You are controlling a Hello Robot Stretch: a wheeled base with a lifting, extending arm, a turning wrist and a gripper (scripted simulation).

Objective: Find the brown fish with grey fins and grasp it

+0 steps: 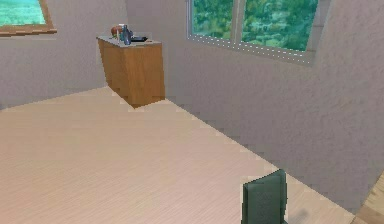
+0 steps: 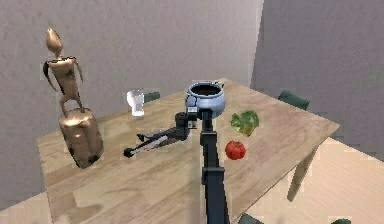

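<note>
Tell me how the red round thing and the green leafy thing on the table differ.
The red round thing is smooth and ball-shaped; the green leafy thing is lumpy and ragged. The red one lies lower in the arm side view, the green one above it, nearer the grey pot. Both rest on the wooden table.

fingers (image 2: pixel 150 143): two thin dark prongs, almost black, far slimmer than anything else on the machine.
block (image 2: pixel 180 124): dark and boxy, right behind the fingers, chunkier than they are.
arm (image 2: pixel 211 170): a near-black square bar with straight edges, running back from the block, with paler grey glints along its top face.
</note>
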